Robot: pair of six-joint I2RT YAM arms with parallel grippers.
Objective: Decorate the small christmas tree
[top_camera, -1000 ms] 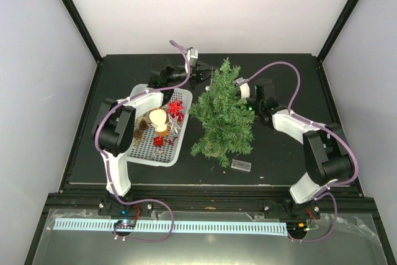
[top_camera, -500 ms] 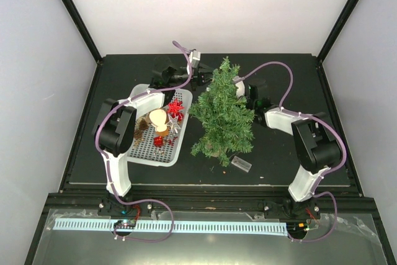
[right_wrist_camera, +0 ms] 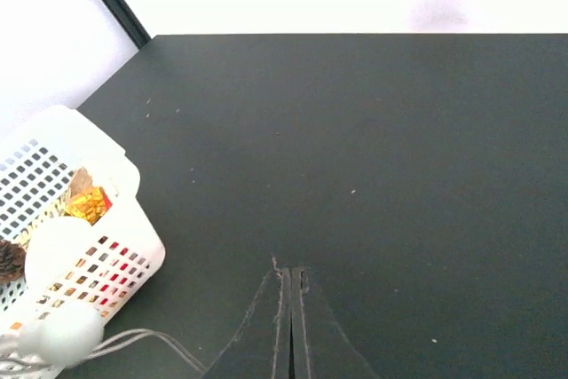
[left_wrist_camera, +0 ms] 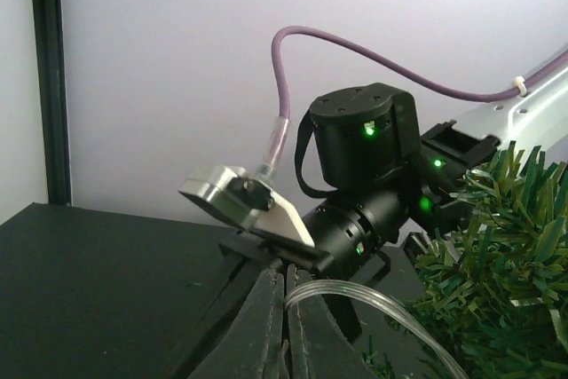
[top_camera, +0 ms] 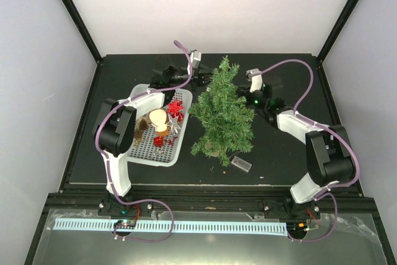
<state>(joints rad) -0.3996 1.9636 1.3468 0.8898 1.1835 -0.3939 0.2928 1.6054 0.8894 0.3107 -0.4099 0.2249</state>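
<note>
The small christmas tree [top_camera: 222, 116] is stood upright mid-worktop [top_camera: 279, 153], just right of the white basket [top_camera: 144, 153]. The clear hanging loop of a white ball ornament is clamped in the jaws of the left gripper [left_wrist_camera: 286, 277]. The jaws of the right gripper [right_wrist_camera: 290, 274] are closed together, empty.

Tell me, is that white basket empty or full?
Partly full: the white basket holds red ornaments, a pale ball and a pinecone; its near end is bare.
</note>
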